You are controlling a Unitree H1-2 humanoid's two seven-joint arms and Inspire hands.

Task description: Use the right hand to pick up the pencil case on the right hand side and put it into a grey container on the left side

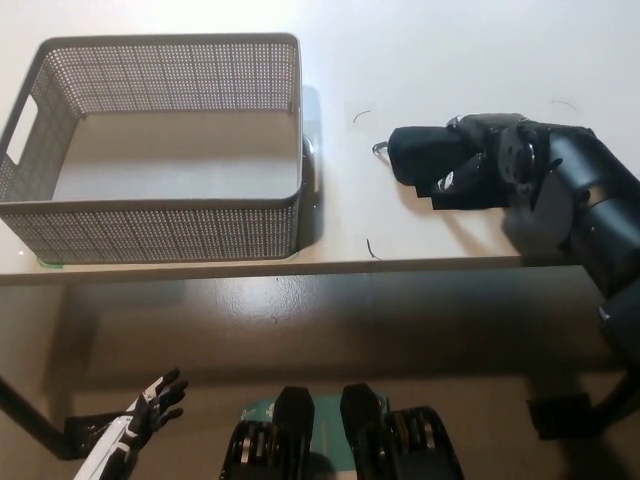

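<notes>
Black soft pencil case (418, 155) lies on the white table (450, 60), the black right hand (478, 170) wrapped over its right end; the white left hand (140, 415) hangs low, fingers spread.

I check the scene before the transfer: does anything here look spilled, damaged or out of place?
Nothing stands out. The grey container sits upright and empty on the table. The right hand is on the black pencil case; whether it grips it, I cannot tell. The left hand rests open below the table edge.
</notes>
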